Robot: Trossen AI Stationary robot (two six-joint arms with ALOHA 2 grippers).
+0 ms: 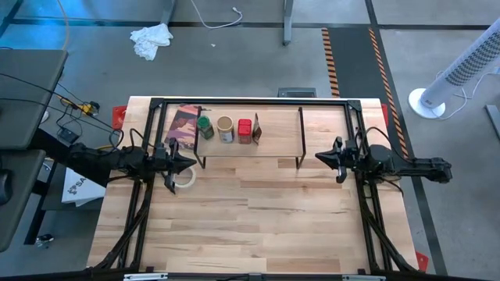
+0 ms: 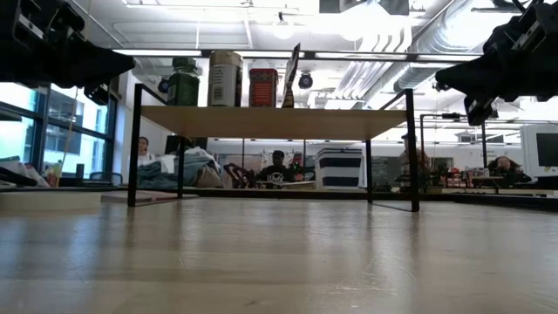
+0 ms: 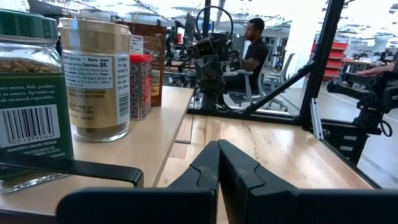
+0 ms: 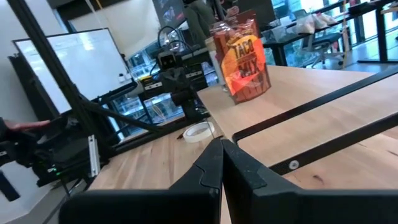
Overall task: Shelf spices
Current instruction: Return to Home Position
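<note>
Noting all four spices on the top board of the shelf, grouped in a row toward its left half. The green-lidded jar is leftmost, followed by the tan-lidded jar and the red square tin. The orange-brown packet stands on edge just beside the tin. The low view confirms all four upright on the board, raised above the table. The left pincer hangs off the shelf's left front corner, above the white tape roll, which lies flat on the table. In the left wrist view its fingers are pressed together with nothing between them. The right pincer hangs just off the shelf's right end, pointing toward the shelf. In the right wrist view its fingers meet tip to tip, gripping nothing. In the low view both pincers hang above board height, apart from the table surface. The dark maroon packet lies flat on the table at the shelf's left end, near the green-lidded jar. Neither pincer touches a spice or the shelf.
</note>
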